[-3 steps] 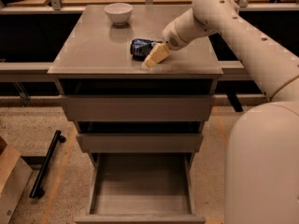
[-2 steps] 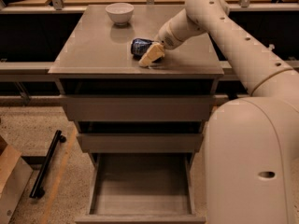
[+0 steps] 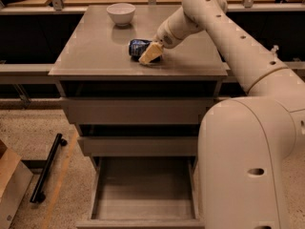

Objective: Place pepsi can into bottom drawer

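While the pepsi can point(image 3: 137, 47) lay on its side near the middle of the surface point(image 3: 90, 56), a little closer to the front edge than the back, the gripper point(image 3: 150, 55) sat right against it, covering the end that faced the right edge. The can's long axis ran roughly parallel to the front edge, so the can extended from the gripper toward the left edge. Whether the jaws were apart or already closed on the can could not be told (the tan tip hid the contact). The single arm point(image 3: 228, 37) reached in from the right back corner, slanting down to the can.

The coming move appeared to turn on that overlap: judged from this, the grasp had to be secured across the can's round body before any lift.

A white bowl point(image 3: 120, 13) stood well apart near the back edge. Below the front edge, the two shallower drawers were nearly shut, and the bottom drawer point(image 3: 143, 190) stood pulled out, directly beneath the can's side of the cabinet. On the speckled floor to the left lay a black bar point(image 3: 46, 174) beside a cardboard box point(image 3: 9, 180).
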Robot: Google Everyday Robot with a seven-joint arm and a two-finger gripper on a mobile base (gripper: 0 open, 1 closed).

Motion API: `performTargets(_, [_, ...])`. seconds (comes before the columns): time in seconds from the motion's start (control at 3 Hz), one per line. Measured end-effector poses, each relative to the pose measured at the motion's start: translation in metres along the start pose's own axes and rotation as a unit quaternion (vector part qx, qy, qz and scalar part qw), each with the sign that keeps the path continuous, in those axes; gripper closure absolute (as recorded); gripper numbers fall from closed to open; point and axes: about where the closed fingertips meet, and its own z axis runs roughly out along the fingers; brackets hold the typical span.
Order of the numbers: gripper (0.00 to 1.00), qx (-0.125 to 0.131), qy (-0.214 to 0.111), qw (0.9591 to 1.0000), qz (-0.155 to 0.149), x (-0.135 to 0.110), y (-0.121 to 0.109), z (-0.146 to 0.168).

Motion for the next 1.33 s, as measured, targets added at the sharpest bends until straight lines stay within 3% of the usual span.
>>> performTargets(0.33, [0.94,0.0,0.0,1.0,0.0,-0.0017,-0.0004,-0.0018])
performTargets(0.67, [1.0,0.0,0.0,1.0,0.0,-0.0022,-0.0006,-0.0024])
performTargets(1.33, [1.0,0.0,0.0,1.0,0.0,-0.0031,-0.0008,-0.0034])
